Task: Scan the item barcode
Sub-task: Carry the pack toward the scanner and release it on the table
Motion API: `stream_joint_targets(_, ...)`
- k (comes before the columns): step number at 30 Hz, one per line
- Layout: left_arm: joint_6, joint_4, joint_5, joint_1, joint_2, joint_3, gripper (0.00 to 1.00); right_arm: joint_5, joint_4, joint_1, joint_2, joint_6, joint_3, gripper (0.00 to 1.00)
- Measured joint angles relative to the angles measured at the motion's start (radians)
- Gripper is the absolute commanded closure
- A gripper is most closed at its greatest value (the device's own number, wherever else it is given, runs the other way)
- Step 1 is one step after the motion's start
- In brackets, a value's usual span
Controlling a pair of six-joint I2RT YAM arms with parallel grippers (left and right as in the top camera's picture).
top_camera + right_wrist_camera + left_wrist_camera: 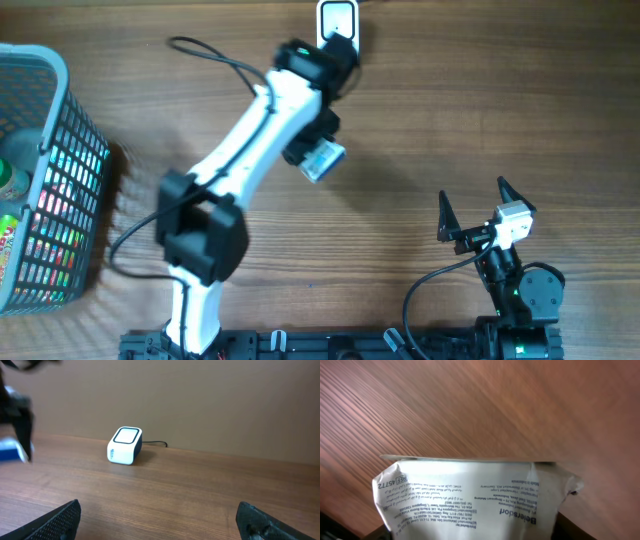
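Wooden bench [450, 110] here, grey basket [60, 90] at the left edge and the little white scanner [338, 20] at the back. We see the left fingers [300, 153] pinching a white printed packet [324, 160], held off the wood near the scanner. The right fingers [445, 215] are spread wide with nothing in them, well apart from the packet.

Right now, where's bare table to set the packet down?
Widest bare wood: right of the scanner, beyond the open right gripper. A smaller patch lies between the basket and the left arm. Crowded by the scanner, where the left gripper holds the packet.
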Motion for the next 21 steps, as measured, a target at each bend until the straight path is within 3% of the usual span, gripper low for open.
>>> stream_joint_targets(14,-0.203,0.120,-0.004,-0.228,0.178,0.000,0.32,0.000,0.000,0.000,0.000,0.000,0.000,0.00)
stream_joint_targets(21,-0.246,0.130,-0.007,-0.241,0.180,-0.001,0.00,0.000,0.000,0.000,0.000,0.000,0.000,0.00)
